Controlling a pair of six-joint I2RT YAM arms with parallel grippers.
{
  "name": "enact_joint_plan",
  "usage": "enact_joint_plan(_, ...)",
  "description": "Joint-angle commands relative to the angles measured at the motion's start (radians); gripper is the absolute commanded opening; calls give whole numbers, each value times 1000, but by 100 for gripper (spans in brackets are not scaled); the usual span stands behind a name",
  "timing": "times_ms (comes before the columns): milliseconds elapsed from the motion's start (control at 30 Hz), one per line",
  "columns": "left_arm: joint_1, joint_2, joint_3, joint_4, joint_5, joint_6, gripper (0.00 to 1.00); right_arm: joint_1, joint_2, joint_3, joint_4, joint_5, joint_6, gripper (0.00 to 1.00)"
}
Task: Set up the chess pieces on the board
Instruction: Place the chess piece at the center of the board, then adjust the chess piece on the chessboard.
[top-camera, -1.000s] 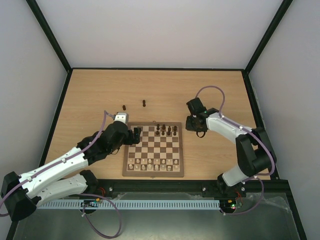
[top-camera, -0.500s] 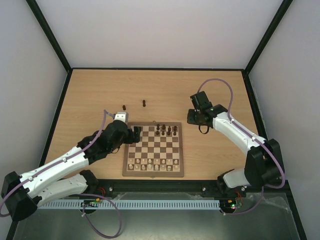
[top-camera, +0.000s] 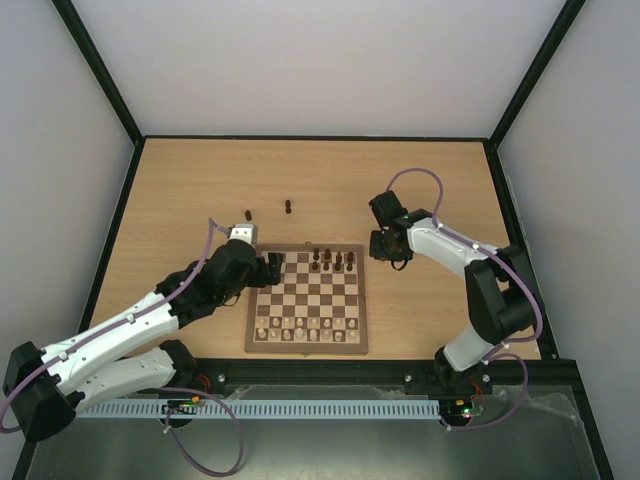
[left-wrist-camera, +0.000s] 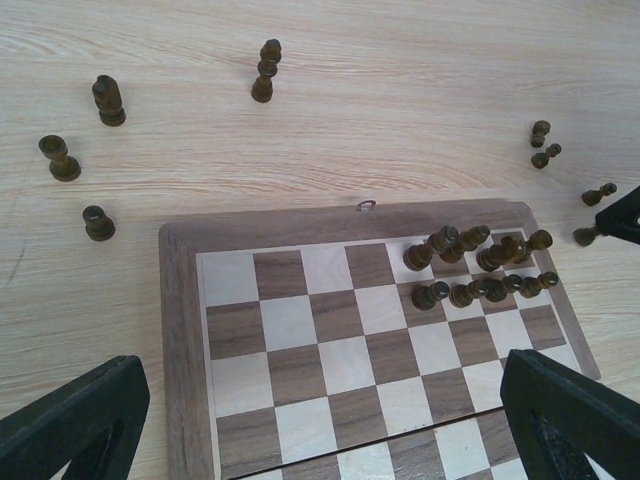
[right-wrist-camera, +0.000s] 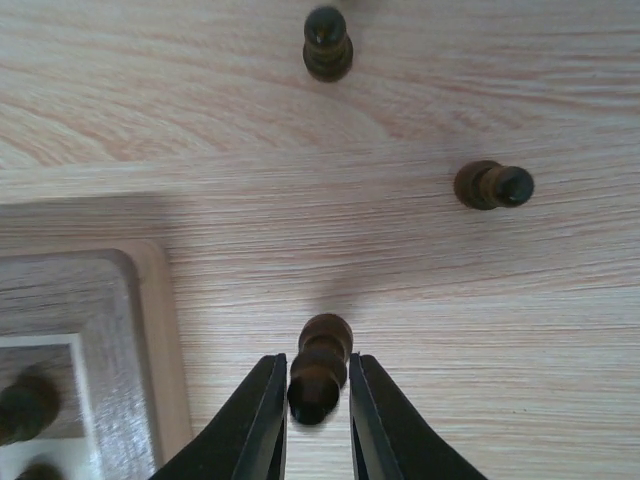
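Chess pieces (left-wrist-camera: 446, 240) sit on a light wood table (top-camera: 200, 180) enclosed by pale walls (top-camera: 320, 60). Most cluster on the board (left-wrist-camera: 180, 300), ahead-right of the wide-spread left gripper (left-wrist-camera: 322, 362); four stand off it, ahead-left. One pawn (right-wrist-camera: 322, 345) stands upright, long axis vertical, between the right gripper's (right-wrist-camera: 317, 375) narrow jaws; whether they pinch it is unclear. Two more stand beyond.

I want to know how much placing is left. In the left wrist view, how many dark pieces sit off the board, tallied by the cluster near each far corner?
Left cluster of dark pieces: 4
Right cluster of dark pieces: 4
Total off the board: 8
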Motion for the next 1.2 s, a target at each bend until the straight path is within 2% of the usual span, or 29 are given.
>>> enact_joint_plan(0, 12, 36, 4, 14, 27, 18, 99, 5, 54, -14, 3, 8, -10, 20)
enact_joint_plan(167, 46, 156, 36, 39, 128, 32, 99, 4, 84, -19, 22, -3, -12, 26)
enact_joint_plan(400, 33, 223, 72, 82, 147, 5, 100, 4, 65, -22, 22, -10, -22, 35)
enact_joint_plan(500, 26, 287, 123, 103, 140, 18, 99, 4, 46, -23, 17, -4, -28, 42)
enact_joint_plan(667, 26, 456, 256, 121, 137, 63, 99, 4, 13, -31, 19, -6, -26, 59)
enact_joint_plan(800, 27, 578, 344, 126, 158, 78, 99, 4, -23, -50, 24, -3, -20, 66)
enact_joint_plan(933, 24, 676, 384, 142, 189, 81, 92, 4, -38, -63, 32, -10, -18, 67)
enact_joint_plan(1067, 24, 747, 408, 150, 200, 83, 77, 4, -39, -69, 40, -19, -20, 67)
enact_joint_plan(1167, 23, 779, 414, 156, 207, 84, 69, 4, -39, -68, 45, -25, -21, 67)
